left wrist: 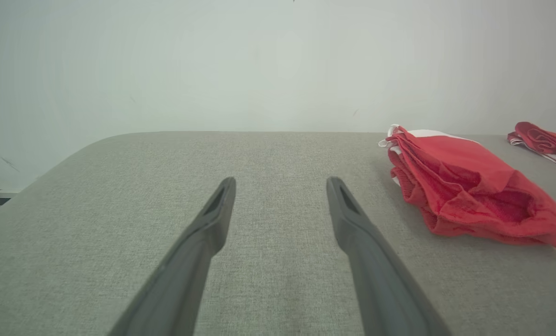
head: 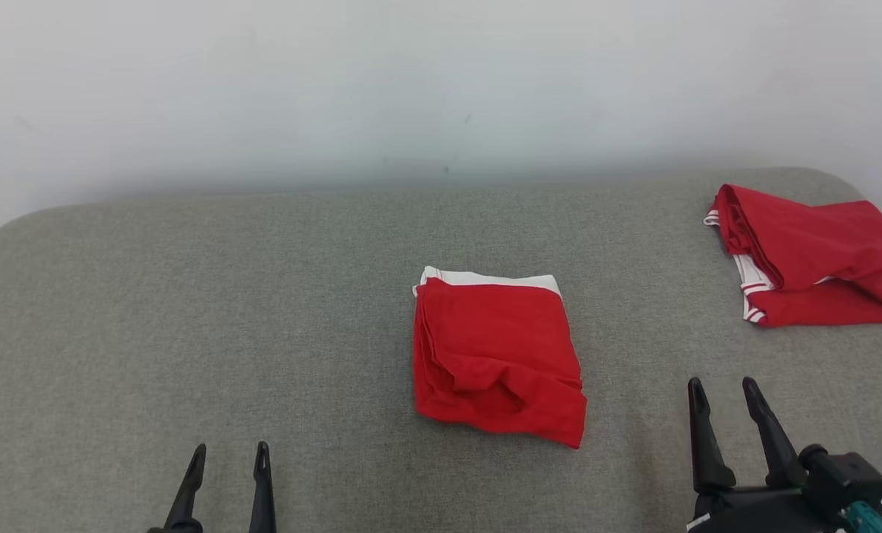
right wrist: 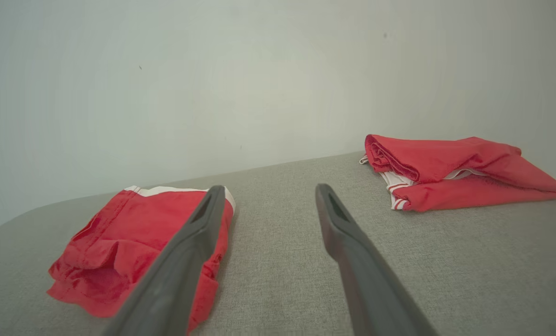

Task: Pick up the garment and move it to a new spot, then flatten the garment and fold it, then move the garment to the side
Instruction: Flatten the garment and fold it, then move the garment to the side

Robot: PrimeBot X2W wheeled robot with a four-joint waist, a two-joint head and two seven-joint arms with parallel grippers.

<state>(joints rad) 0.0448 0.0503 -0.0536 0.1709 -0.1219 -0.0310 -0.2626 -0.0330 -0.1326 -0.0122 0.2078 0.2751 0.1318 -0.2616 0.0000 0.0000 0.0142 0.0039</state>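
The left gripper and right gripper hung spread, empty, flanking the folded garment, seemingly before moving it aside.

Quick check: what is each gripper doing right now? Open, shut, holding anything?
Left gripper: open, holding nothing.
Right gripper: open, holding nothing, off to the right of the folded red garment.

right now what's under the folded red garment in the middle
The folded red garment lies on the grey surface, a white band showing at its far edge. Anything between its layers or beneath it is covered.
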